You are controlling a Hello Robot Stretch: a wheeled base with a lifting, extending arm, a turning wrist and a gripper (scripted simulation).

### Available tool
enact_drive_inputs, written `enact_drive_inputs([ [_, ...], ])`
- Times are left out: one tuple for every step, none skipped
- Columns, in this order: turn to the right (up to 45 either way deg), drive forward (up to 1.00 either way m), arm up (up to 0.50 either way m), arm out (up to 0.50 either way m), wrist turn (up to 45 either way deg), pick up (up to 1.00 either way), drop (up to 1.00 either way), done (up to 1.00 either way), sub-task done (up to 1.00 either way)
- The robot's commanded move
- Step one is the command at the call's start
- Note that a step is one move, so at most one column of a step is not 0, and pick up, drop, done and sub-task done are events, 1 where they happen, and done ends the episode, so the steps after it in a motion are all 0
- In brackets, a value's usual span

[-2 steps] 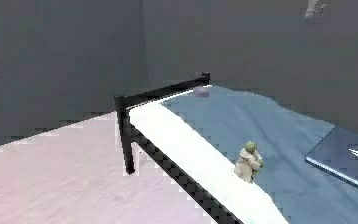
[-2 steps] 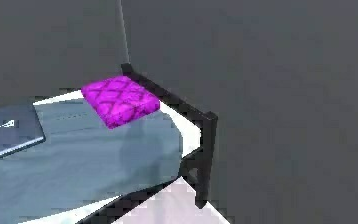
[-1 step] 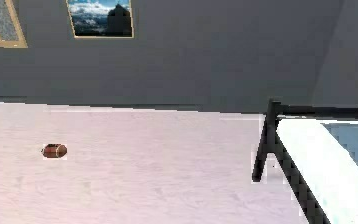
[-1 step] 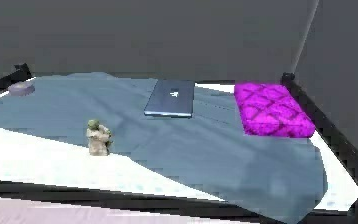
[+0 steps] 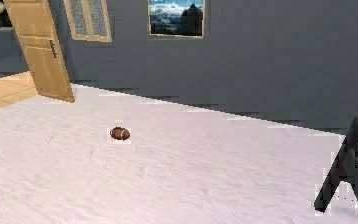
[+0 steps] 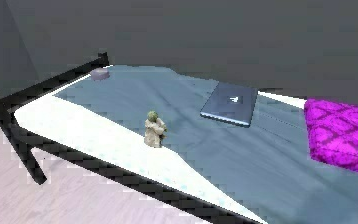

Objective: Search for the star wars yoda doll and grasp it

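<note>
A small greenish-tan Yoda doll (image 6: 154,129) stood upright on a black metal-framed bed (image 6: 127,95) with a grey-blue sheet, close to the mattress's near edge. A closed grey-blue laptop (image 6: 230,103) lay flat on the same sheet at about two o'clock from the doll, well apart from it. A magenta quilted pillow (image 6: 339,135) rested at about four o'clock from the laptop, against the arm side view's right edge. At about ten o'clock from the doll, near the bed's far corner, lay a small purplish object (image 6: 100,73), perhaps a phone or case.

In the forward view a brown oval ball (image 5: 120,133) sat on pale carpet (image 5: 187,170). At about eleven o'clock from it stood a light wooden door (image 5: 39,45), and a framed landscape picture (image 5: 177,17) hung on the dark blue wall at one o'clock.

How the gripper's jaws stood could not be told.
</note>
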Motion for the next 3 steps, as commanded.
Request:
enact_drive_inputs([
  [0.0,0.00,0.50,0.00,0.0,0.00,0.00,0.00,0.00],
  [0.0,0.00,0.36,0.00,0.0,0.00,0.00,0.00,0.00],
  [0.0,0.00,0.00,0.42,0.0,0.00,0.00,0.00,0.00],
])
